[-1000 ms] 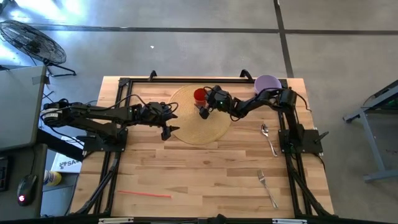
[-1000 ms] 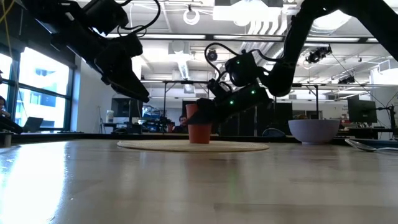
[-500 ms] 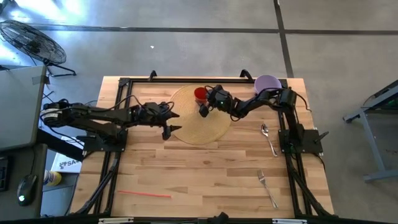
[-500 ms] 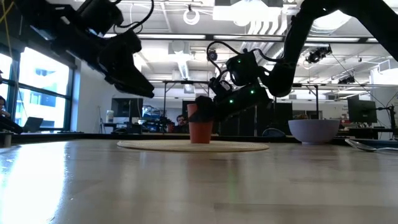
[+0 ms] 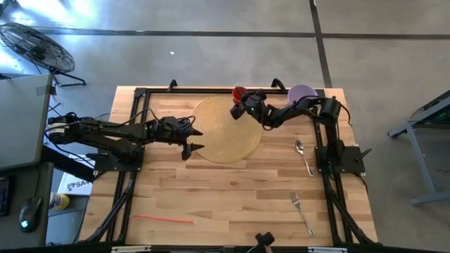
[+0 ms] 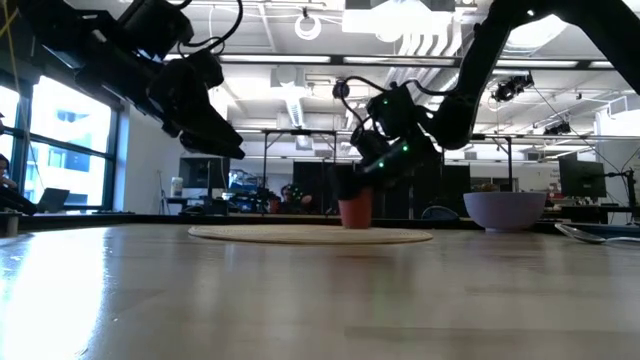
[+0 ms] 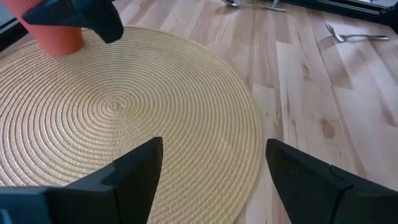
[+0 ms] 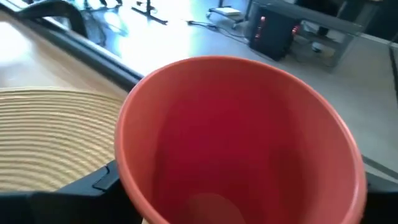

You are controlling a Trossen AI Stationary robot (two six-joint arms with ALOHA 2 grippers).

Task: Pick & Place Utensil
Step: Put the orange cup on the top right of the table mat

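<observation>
A red cup stands upright at the far edge of the round woven mat, with my right gripper shut on it. The cup's open mouth fills the right wrist view. A spoon and a fork lie flat on the wood near the table's right edge. My left gripper hovers open over the mat's left rim with nothing between its fingers. My right gripper has the cup's outer wall between its two fingers, one on each side below the rim. The fingers come nearly level from the table's right. The cup stays upright; whether its base touches the mat I cannot tell.
A purple bowl stands at the far right corner, close behind my right arm. A thin red stick lies near the front left. A black frame rail runs along the far edge, just beyond the cup. Bare wood spreads across the table's near half.
My right gripper has carried the red cup from the mat's far middle toward the table's far edge and a little to the right. The cup has stayed upright.
</observation>
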